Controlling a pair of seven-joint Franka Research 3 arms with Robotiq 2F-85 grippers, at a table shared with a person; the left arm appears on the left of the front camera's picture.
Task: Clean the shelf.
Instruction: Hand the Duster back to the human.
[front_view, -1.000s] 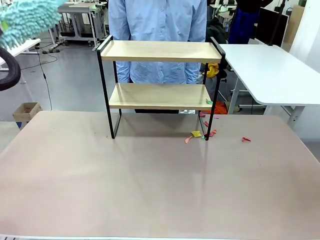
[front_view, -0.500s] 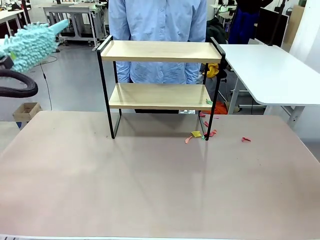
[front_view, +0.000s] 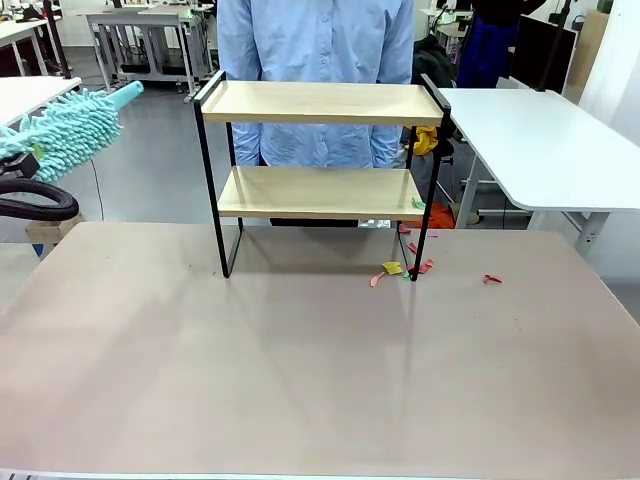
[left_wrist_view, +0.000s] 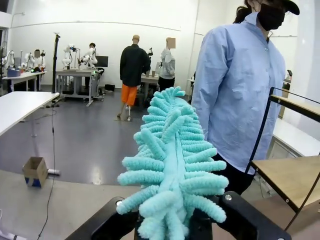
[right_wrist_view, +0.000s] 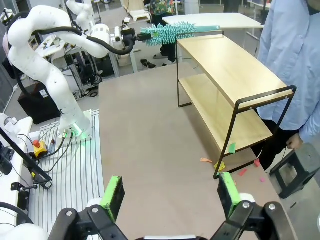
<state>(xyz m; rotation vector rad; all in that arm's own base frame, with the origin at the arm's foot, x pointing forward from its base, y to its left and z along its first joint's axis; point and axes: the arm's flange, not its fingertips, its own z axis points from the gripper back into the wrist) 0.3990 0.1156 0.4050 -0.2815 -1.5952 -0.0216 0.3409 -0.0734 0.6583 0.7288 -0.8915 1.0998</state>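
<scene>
Your left gripper (left_wrist_view: 172, 227) is clamped on the fluffy head of a teal duster (left_wrist_view: 172, 170), its fingers pressed in from both sides so the smooth handle sticks straight out ahead like a wand. In the front view the duster (front_view: 70, 130) hangs high at the far left, tip pointing toward the shelf (front_view: 320, 170) but well apart from it. The shelf stands at the table's (front_view: 300, 380) far edge, just in front of the person, both boards bare apart from a green scrap near the lower board's right end. Coloured scraps (front_view: 395, 270) lie around its right leg. Your right gripper (right_wrist_view: 170, 192) holds nothing, pads wide apart, hovering high above the table.
</scene>
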